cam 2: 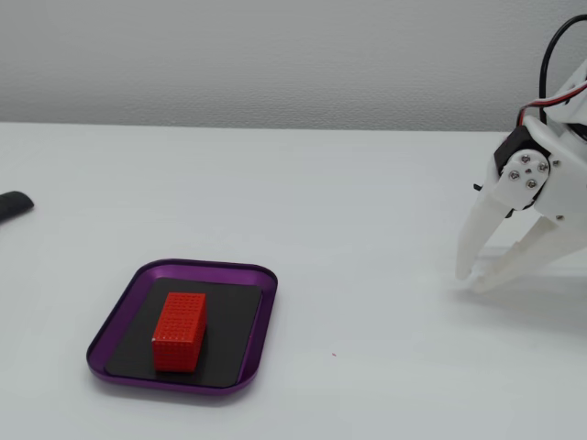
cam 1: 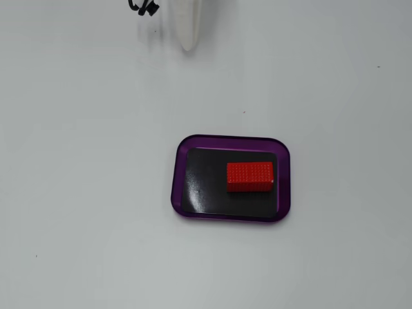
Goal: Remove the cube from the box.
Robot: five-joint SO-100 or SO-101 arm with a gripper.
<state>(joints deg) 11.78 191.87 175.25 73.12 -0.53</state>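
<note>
Cube point(cam 1: 250, 176) inside box point(cam 1: 230, 140) (on black bottom).

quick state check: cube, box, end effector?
cube: lying flat inside the box, untouched
box: flat on the table, holding only the cube
end effector: far from the box, tips close together near the table, holding nothing; open or shut unclear

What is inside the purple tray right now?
Only the red block lies inside the purple tray, flat on the black bottom, toward the right in the top-down fixed view. Whatever is beneath the block is covered.
</note>
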